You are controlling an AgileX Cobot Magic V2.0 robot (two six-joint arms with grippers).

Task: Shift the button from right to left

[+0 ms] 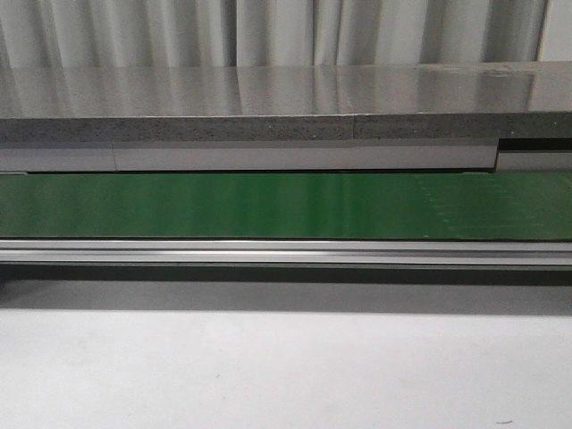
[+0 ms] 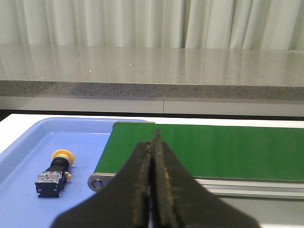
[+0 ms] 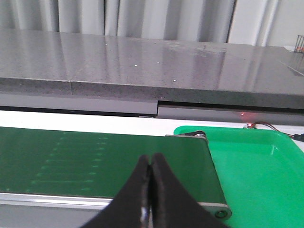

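The left gripper [image 2: 153, 142] has its two black, claw-shaped fingers pressed flat together with nothing between them, their inner faces rough and flecked with yellowish wear. Off to one side of those fingertips and well apart from them, the button [image 2: 55, 172] lies on its side in the blue tray [image 2: 28, 142], its round yellow-orange head pointing toward the tray's far wall and its black boxy body, with small coloured terminals showing on the end, nearest the camera. The tray is smooth moulded plastic with a raised, rounded rim, and it sits just beside the end roller [image 2: 96, 183] of the green conveyor belt [image 2: 204, 149], whose matte surface runs along between silvery metal rails. The right gripper [image 3: 151, 164] is likewise closed on nothing, its smooth dark fingers meeting in a thin seam above the same green belt. Just past that end of the belt sits a green tray [image 3: 251, 175], glossy plastic with a rounded rim. Behind everything runs a long grey speckled stone-like countertop [image 1: 268, 98], polished enough to reflect the pale pleated curtain [image 1: 268, 27] hanging at the back. In the front view neither gripper shows, only belt, rail and a plain white table surface [image 1: 268, 375].
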